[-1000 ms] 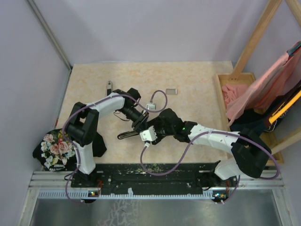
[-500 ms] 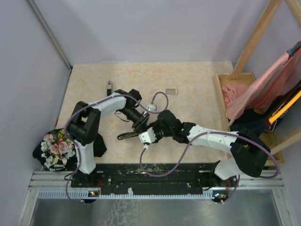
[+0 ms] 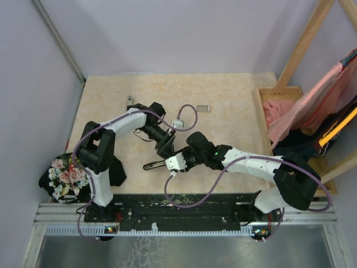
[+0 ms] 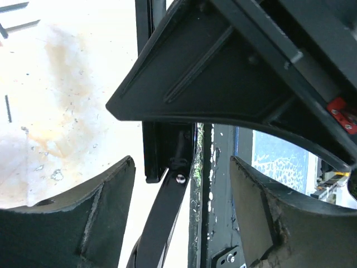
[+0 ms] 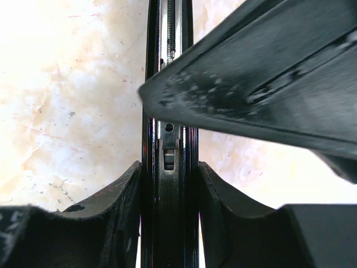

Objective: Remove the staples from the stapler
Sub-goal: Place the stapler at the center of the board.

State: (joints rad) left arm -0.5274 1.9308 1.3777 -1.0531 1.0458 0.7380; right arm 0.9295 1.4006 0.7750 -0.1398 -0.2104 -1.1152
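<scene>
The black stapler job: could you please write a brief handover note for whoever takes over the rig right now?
Left gripper: open, fingers either side of the black metal stapler, not touching it.
Right gripper: shut on the stapler's exposed magazine rail.
Stapler: front centre of the beige table, in that grip.
Done: stapler opened up.
Left: no grey staples visible in the rail; check and pull out any.
</scene>
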